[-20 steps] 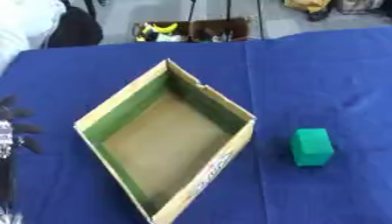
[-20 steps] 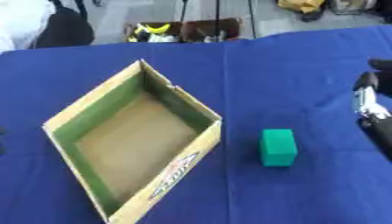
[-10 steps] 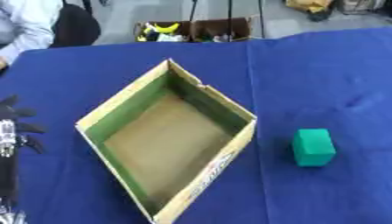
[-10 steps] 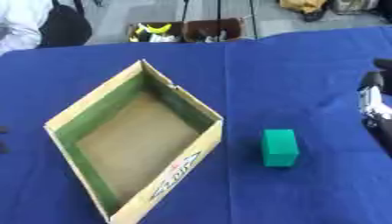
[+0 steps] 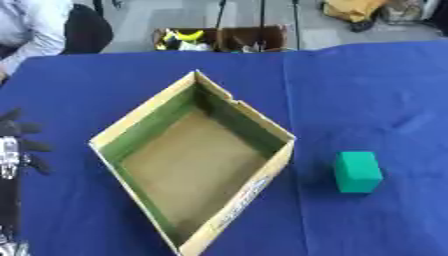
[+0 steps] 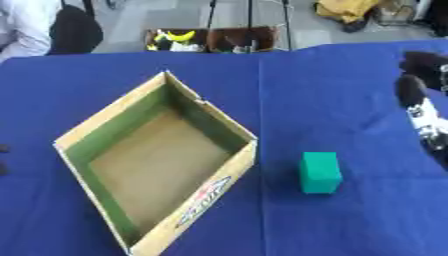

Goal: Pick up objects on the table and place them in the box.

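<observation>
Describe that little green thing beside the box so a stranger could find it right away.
Start from the blue tablecloth and find the big open cardboard box with green inner walls near its middle. To the box's right, apart from it, a small green block sits on the cloth. It is the only loose object on the table, solid green and boxy.

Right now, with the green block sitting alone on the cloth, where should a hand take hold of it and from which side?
Probably from above, across two opposite side faces of the green block. It lies flat on the blue tablecloth, apart from the cardboard box, so both sides are free. The right hand is nearer; the left hand sits beyond the box.
</observation>
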Action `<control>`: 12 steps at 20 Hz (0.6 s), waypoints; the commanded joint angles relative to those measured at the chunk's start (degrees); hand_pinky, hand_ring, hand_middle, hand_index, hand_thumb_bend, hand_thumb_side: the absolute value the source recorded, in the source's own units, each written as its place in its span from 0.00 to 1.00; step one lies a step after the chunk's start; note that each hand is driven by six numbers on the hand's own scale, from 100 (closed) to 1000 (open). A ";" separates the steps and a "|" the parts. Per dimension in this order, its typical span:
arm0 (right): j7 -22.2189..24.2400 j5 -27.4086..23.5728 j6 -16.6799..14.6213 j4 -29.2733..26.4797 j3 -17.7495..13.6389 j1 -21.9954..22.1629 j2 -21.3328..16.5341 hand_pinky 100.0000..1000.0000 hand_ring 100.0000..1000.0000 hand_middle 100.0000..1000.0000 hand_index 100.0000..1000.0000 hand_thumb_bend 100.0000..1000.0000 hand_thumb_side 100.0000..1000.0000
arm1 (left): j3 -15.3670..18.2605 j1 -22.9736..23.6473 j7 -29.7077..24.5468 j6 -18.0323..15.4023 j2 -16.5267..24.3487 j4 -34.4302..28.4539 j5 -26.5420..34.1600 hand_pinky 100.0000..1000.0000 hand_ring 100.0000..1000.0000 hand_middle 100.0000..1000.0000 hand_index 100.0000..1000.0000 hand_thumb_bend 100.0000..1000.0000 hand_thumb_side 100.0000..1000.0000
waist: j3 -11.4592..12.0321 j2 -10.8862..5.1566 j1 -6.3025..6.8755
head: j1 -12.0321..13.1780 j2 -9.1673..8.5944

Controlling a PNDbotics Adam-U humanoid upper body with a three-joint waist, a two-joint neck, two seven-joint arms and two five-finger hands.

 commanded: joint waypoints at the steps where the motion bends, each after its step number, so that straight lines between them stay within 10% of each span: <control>1: 2.56 2.93 -0.06 -1.18 1.67 -1.17 -5.67 0.77 0.78 0.77 0.85 0.39 1.00 | 0.46 -0.14 -0.07 0.14 1.65 -1.14 -0.28 0.22 0.46 0.57 0.84 0.09 0.93 | 0.00 -1.35 -0.26 | 0.02 -0.63; 12: 12.01 12.26 1.18 -1.18 3.69 -1.98 -19.53 0.80 0.82 0.79 0.89 0.57 1.00 | -0.18 -0.52 -0.73 -0.03 1.01 -1.14 0.22 0.22 0.46 0.57 0.84 0.09 0.93 | 1.46 -1.11 0.50 | -1.71 -1.19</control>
